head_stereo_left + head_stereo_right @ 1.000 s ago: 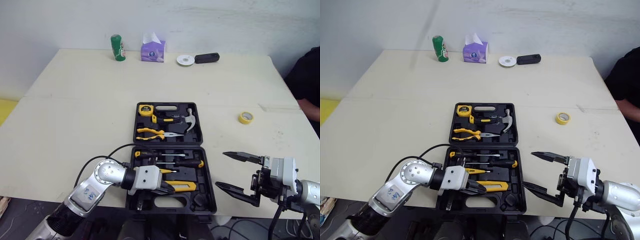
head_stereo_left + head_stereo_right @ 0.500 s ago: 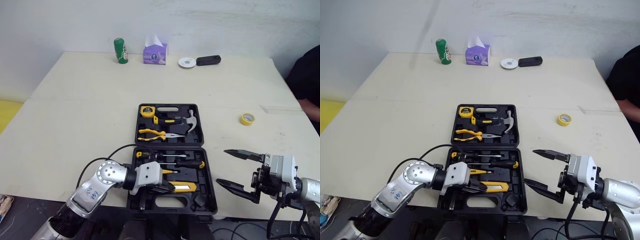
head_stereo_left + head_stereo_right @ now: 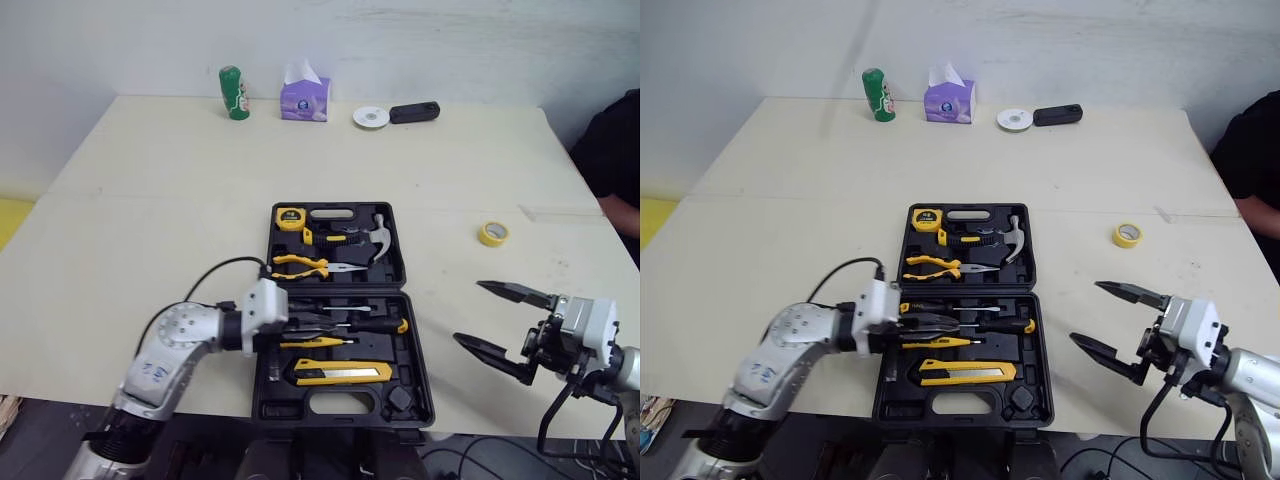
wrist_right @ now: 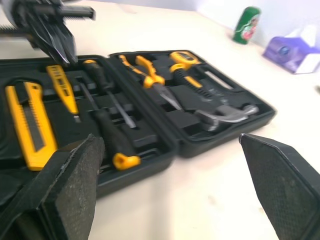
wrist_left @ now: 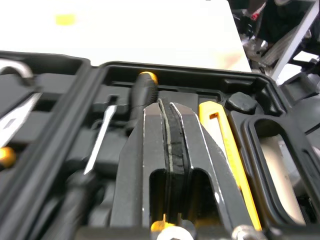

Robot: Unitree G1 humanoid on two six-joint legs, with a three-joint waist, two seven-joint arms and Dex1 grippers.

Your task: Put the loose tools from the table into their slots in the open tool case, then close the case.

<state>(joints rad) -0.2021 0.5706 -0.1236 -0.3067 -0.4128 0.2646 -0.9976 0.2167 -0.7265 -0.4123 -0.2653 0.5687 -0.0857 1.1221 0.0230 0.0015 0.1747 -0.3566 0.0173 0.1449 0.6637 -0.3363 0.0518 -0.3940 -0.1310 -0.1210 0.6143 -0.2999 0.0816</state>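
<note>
Black moulded-plastic tool case [image 3: 340,215] open flat at the table's [image 3: 150,200] near edge, hinge running left to right. Flat yellow utility knife [image 3: 343,373] slotted in the near half, lengthwise along that hinge (screwdrivers [image 3: 372,325] likewise). Left gripper [image 3: 312,325] reaching level over them, fingers pressed together. Right gripper [image 3: 470,313] spread wide, empty, right of the case.

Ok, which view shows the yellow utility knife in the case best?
The left eye view: the utility knife lies whole and uncovered in the near half of the tool case. The left wrist view shows a strip beside the shut left gripper; the right wrist view shows it slanted.
</note>
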